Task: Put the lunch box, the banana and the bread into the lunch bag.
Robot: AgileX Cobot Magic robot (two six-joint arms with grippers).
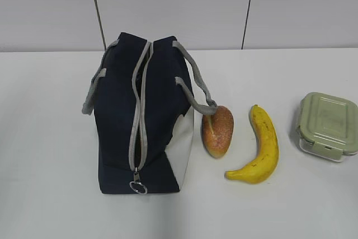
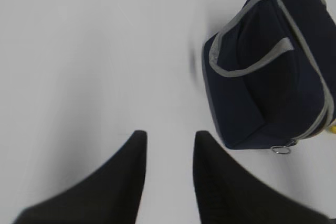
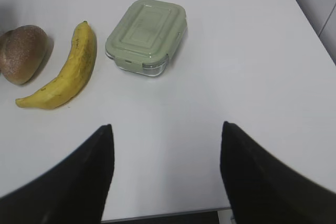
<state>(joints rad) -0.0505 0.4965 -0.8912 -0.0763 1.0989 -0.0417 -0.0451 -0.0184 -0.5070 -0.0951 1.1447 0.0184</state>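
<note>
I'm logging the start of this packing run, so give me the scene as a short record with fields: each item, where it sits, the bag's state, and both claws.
lunch bag: on the table, left of the food, zipper open
bread: beside the bag, a grey handle resting on it
banana: between bread and lunch box
lunch box: far right, lid on
left claw: open, empty, above bare table
right claw: open, empty, short of the lunch box
packed so far: nothing

White table (image 1: pixel 50 138) w/ four things on it, L to R: navy lunch bag (image 1: pixel 142 116), zip open; bread (image 1: pixel 217 131) just beside it; banana (image 1: pixel 260 146); lunch box (image 1: pixel 328 125) near right edge.
</note>
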